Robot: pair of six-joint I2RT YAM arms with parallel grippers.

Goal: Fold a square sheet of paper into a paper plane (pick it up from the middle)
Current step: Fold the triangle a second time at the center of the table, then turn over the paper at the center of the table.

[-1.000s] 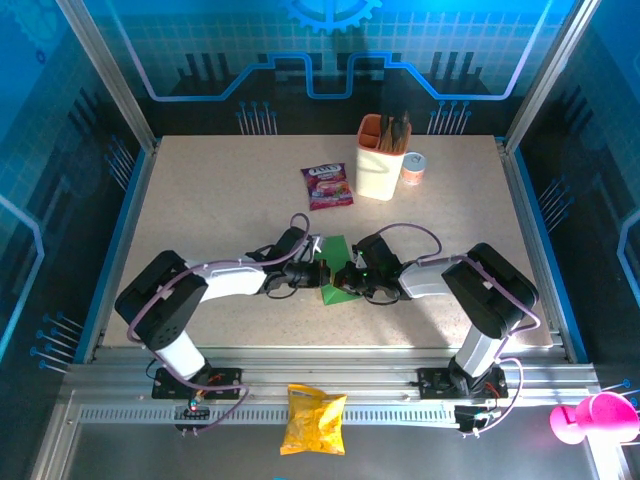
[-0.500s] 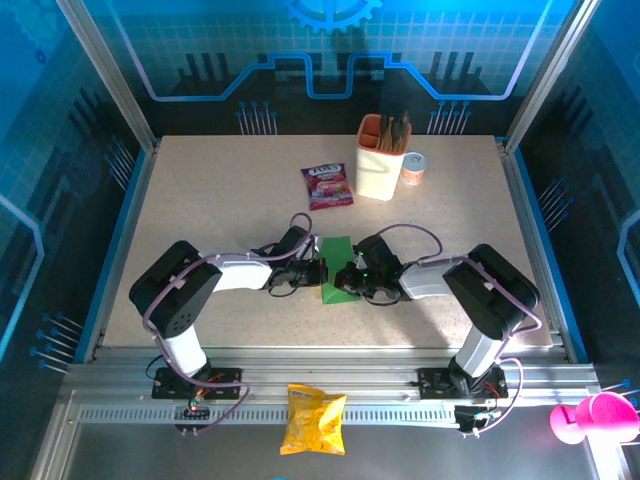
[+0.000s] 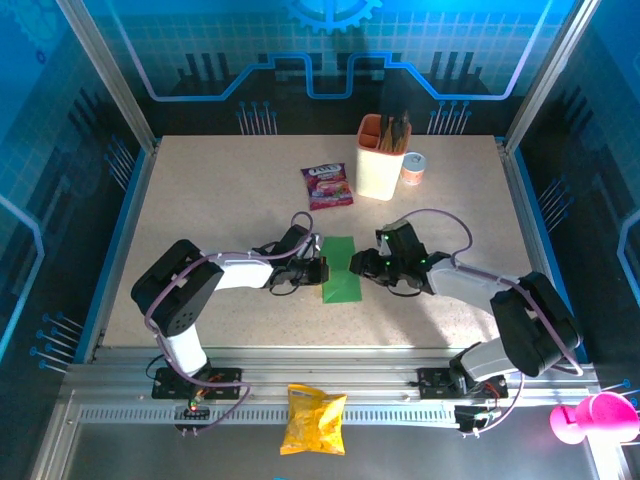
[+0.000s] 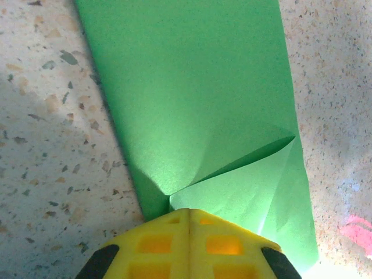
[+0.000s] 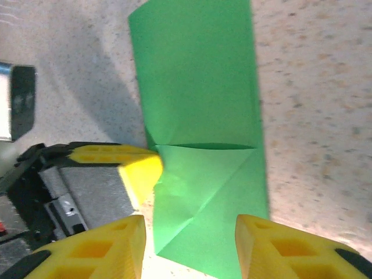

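Note:
The square sheet of paper (image 3: 339, 268) is bright green and lies on the table as a folded narrow strip. In the wrist views the paper (image 4: 197, 99) (image 5: 197, 87) shows a triangular flap creased across its near half. My left gripper (image 3: 319, 271) (image 4: 189, 218) is shut, its yellow tip resting on the strip's left edge; from the right wrist that tip (image 5: 142, 167) touches the paper beside the flap. My right gripper (image 3: 366, 265) (image 5: 189, 244) hangs open just right of the strip with nothing held; in its wrist view the fingers straddle the paper's near end.
A purple snack sachet (image 3: 327, 186) lies behind the paper. A cream holder (image 3: 379, 170) and a small can (image 3: 413, 168) stand at the back. A yellow crisp bag (image 3: 314, 420) rests on the front rail, a pink object (image 3: 595, 417) at the far right.
My right gripper has opened, let go of the paper and drawn back to the right. The paper has settled from a raised fold into a flat strip. The left gripper stays put.

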